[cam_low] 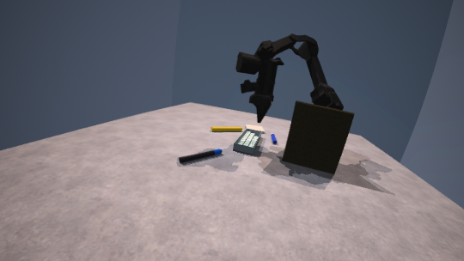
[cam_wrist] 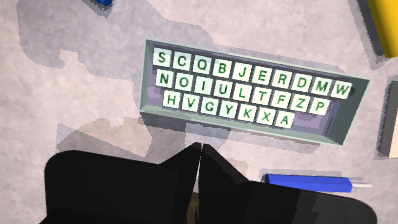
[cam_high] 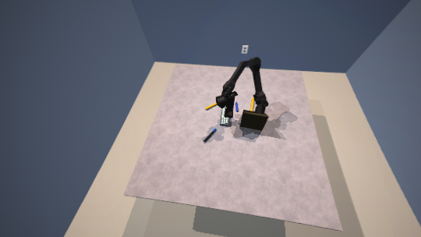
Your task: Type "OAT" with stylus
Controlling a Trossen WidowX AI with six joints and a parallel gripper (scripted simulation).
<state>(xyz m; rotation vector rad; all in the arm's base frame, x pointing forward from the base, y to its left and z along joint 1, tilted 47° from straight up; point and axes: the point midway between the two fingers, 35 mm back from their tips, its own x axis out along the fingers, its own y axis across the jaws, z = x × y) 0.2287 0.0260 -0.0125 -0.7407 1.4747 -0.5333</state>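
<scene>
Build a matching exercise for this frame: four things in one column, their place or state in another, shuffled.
Things:
1. end effector
2. black pen with blue cap
3. yellow stick
4. dark board

States:
A. stands upright on the desk
B. lies near the keyboard, on the camera side in the exterior view
C. shut on nothing, above the keyboard
D. lies beyond the keyboard

Pairs: 1-C, 2-B, 3-D, 4-A

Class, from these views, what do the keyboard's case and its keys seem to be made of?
Keyboard case: probably matte plastic, going by its flat grey-green colour with no glints. Keys: pale, likely plastic caps with printed green letters. The look leaves the exact material open.
</scene>
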